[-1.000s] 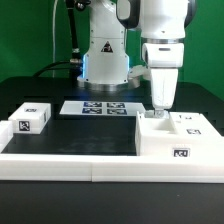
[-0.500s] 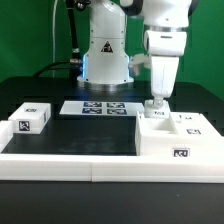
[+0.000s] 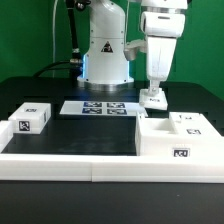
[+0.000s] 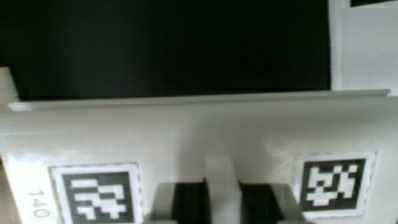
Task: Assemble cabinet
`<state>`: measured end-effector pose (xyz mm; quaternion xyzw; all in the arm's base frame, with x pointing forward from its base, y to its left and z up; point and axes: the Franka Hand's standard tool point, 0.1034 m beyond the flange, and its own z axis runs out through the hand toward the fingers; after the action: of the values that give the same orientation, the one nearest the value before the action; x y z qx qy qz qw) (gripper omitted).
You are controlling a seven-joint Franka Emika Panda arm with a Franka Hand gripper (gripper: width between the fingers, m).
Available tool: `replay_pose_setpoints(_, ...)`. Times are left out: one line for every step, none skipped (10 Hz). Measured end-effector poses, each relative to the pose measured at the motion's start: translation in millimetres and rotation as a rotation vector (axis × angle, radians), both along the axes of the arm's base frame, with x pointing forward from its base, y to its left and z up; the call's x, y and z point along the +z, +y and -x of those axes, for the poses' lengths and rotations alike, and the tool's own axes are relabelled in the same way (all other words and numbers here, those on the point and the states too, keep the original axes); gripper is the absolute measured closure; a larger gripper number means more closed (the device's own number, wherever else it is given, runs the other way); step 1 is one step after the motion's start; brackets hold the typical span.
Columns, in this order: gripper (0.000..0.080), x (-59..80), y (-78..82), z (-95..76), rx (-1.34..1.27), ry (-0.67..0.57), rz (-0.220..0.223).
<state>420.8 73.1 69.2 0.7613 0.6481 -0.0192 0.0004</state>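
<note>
The cabinet's large white box (image 3: 176,138) with tag markers stands at the exterior view's right front. My gripper (image 3: 152,93) hangs behind the box's back left corner, shut on a small white tagged block (image 3: 153,100) held clear of the box. In the wrist view the block (image 4: 196,140) fills the picture's lower half, with a tag on either side. My gripper (image 4: 222,205) has its dark fingertips (image 4: 185,203) pressed close together on the block. Another small white tagged block (image 3: 30,118) lies at the exterior view's left.
The marker board (image 3: 100,107) lies flat on the black table behind the middle. The robot's base (image 3: 105,55) stands behind it. A low white rim (image 3: 60,160) runs along the table's front.
My gripper has risen from behind the box with the small white block in it, and now holds it up behind the box.
</note>
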Motion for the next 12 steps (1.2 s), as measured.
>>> replay_pose_setpoints(0.0731, -1.8, -0.6, -3.7, -0.004, 0.000, -0.003)
replay_pose_setpoints(0.0731, -3.2, -0.7, -8.4, -0.007, -0.001, -0.005)
replay_pose_setpoints(0.0731, -4.2, -0.5, -12.3, -0.009, -0.003, -0.008)
replay_pose_setpoints(0.0731, -5.7, 0.1, -15.6, -0.010, -0.003, -0.010)
replay_pose_setpoints(0.0731, -7.3, 0.8, -17.9, -0.011, -0.002, -0.012)
replay_pose_setpoints(0.0731, -7.6, 1.3, -20.5, -0.012, -0.004, -0.013)
replay_pose_setpoints(0.0731, -8.1, 1.7, -22.5, -0.012, -0.005, -0.014)
replay_pose_setpoints(0.0731, -10.1, 1.9, -24.4, -0.013, -0.004, -0.016)
replay_pose_setpoints(0.0731, -11.1, 1.7, -25.4, -0.014, -0.003, -0.017)
replay_pose_setpoints(0.0731, -10.7, 1.6, -27.2, -0.015, -0.005, -0.017)
replay_pose_setpoints(0.0731, -9.9, 1.4, -28.8, -0.016, -0.008, -0.017)
replay_pose_setpoints(0.0731, -9.8, 1.6, -28.1, -0.020, -0.008, -0.017)
